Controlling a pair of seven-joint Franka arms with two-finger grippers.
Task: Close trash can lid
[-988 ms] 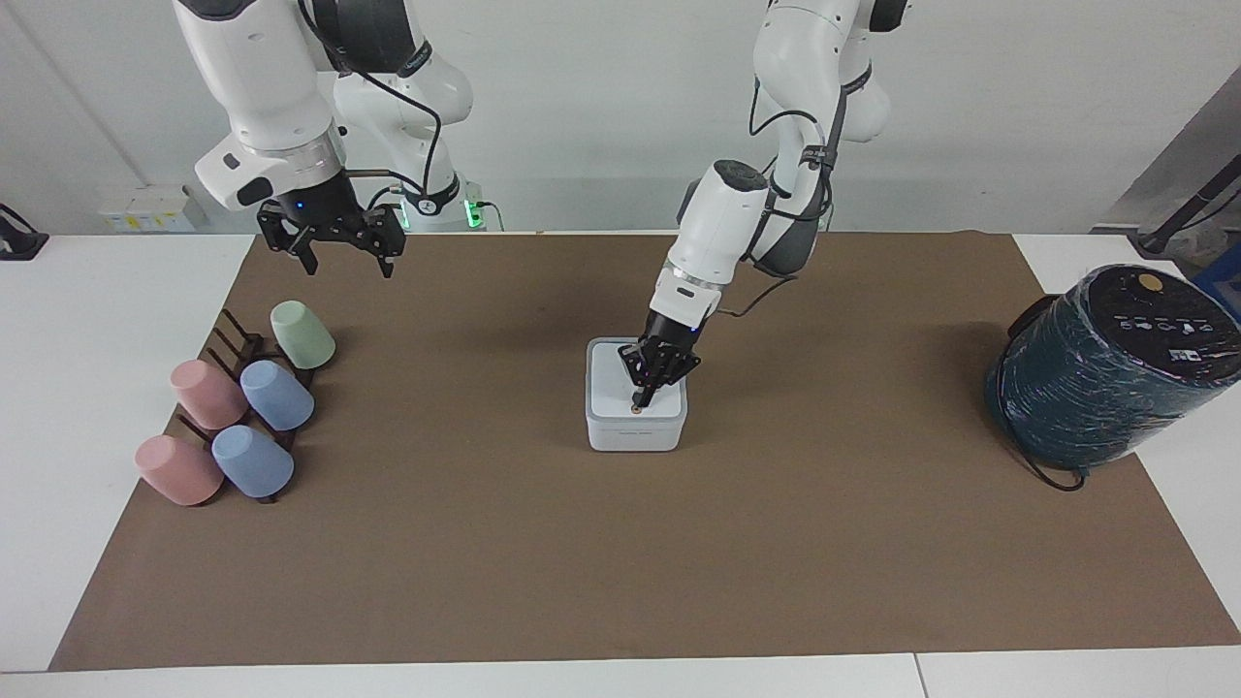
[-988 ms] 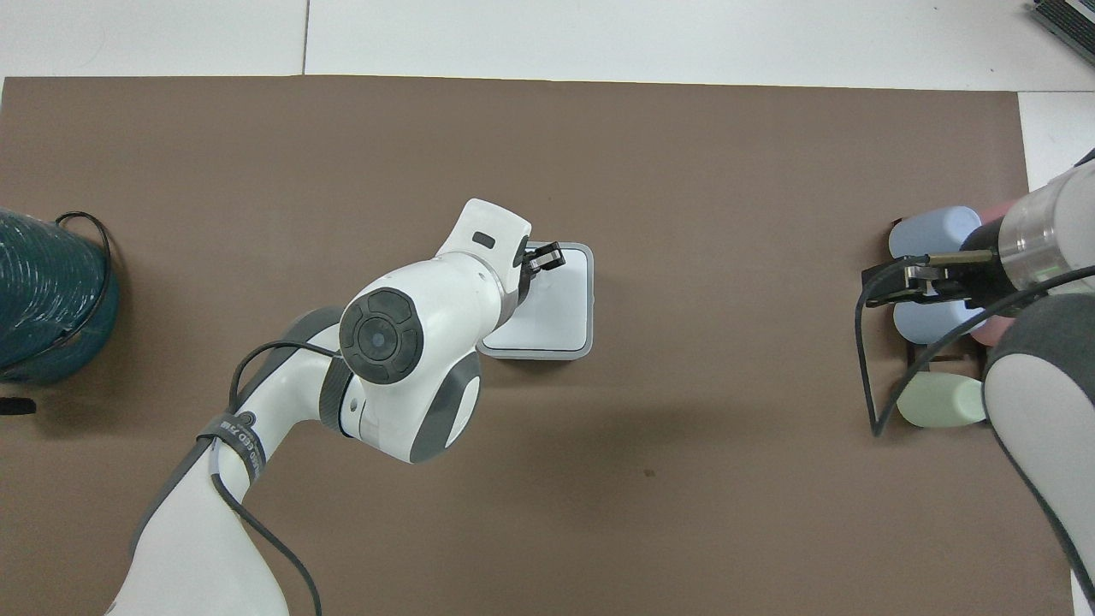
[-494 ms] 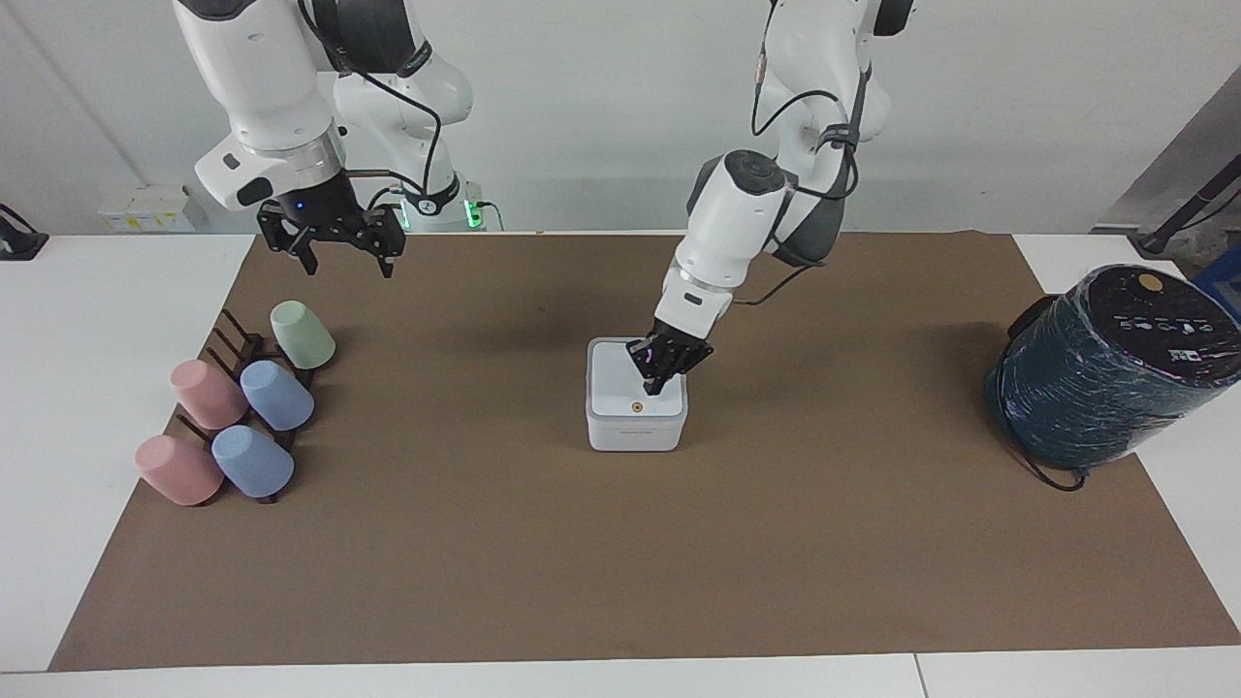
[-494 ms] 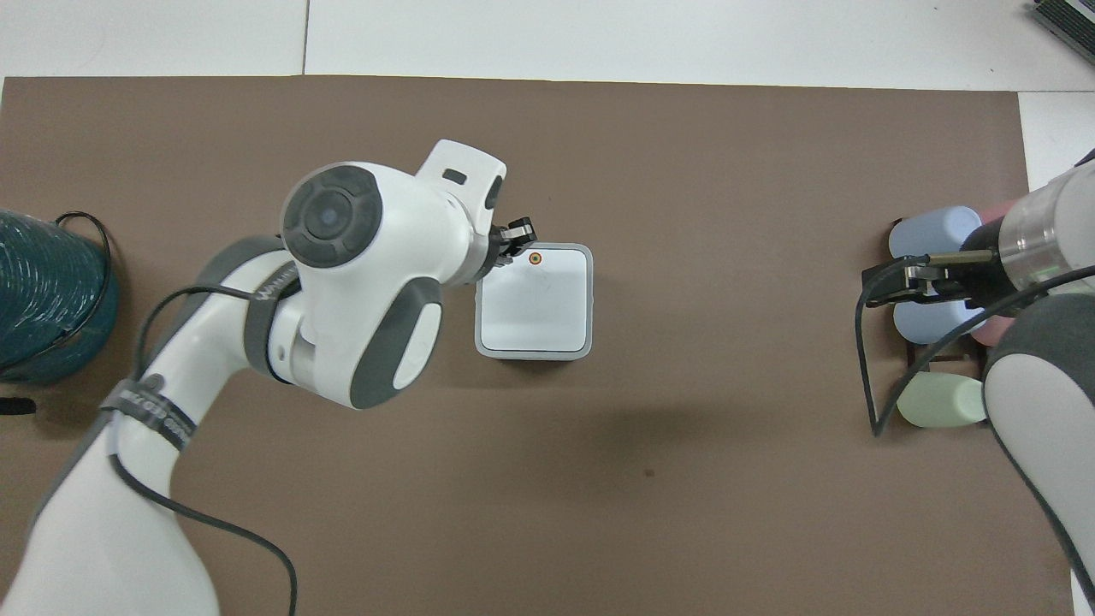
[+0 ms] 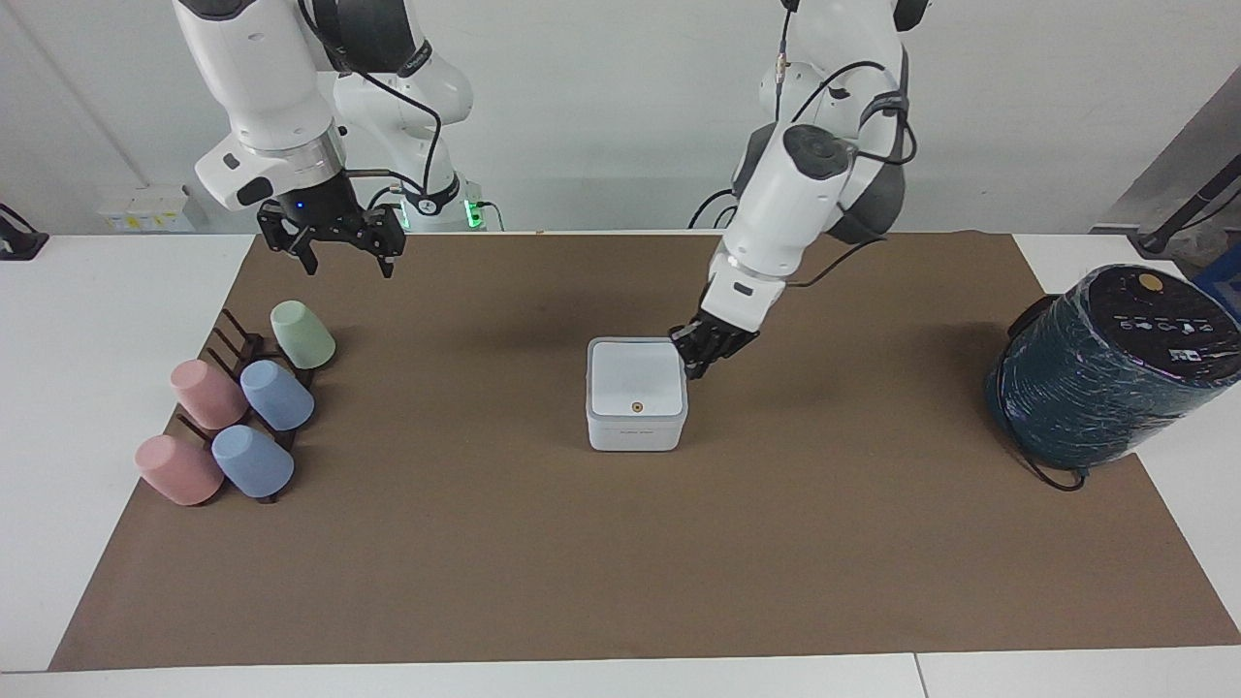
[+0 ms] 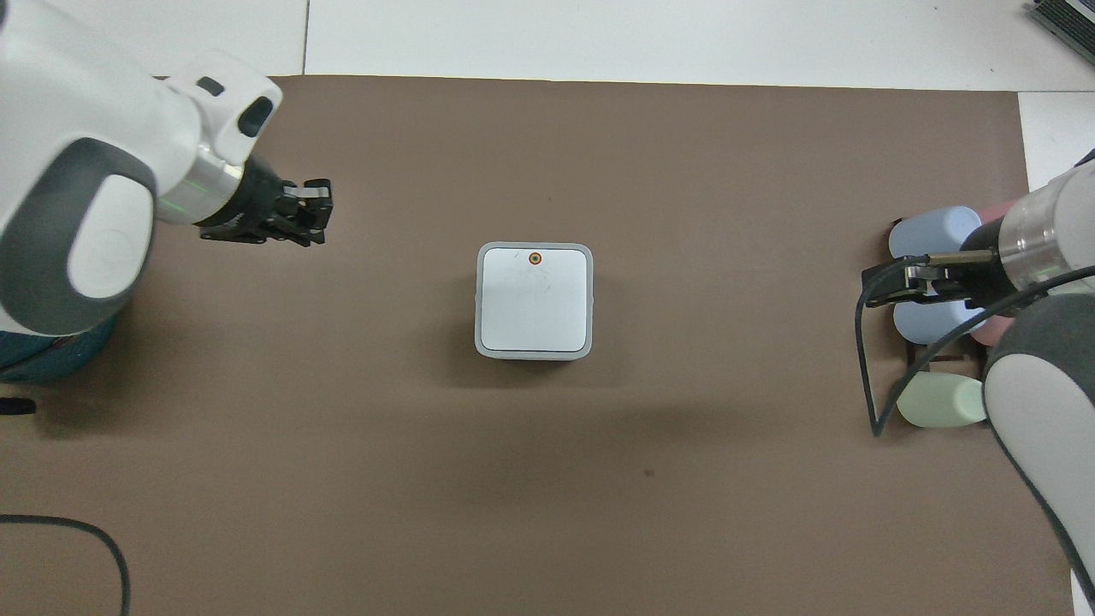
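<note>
The trash can (image 5: 635,427) is a small white square box in the middle of the brown mat; it also shows in the overhead view (image 6: 534,352). Its lid (image 5: 635,373) lies flat on top of it, with the orange-brown dot facing up at the edge farther from the robots (image 6: 535,257). My left gripper (image 5: 705,357) is shut and empty, off the lid, in the air over the mat beside the can toward the left arm's end (image 6: 312,210). My right gripper (image 5: 347,254) is open and empty and waits raised over the mat near the cup rack.
A dark rack (image 5: 238,344) with several pastel cups lying on it stands at the right arm's end (image 6: 932,257). A large dark teal cylinder (image 5: 1105,373) with a cable stands at the left arm's end. The brown mat (image 5: 620,562) covers most of the white table.
The left gripper, which was pressing on the lid by its dot, has lifted off and drawn back toward the left arm's end. The lid stays flat. The right arm has not moved.
</note>
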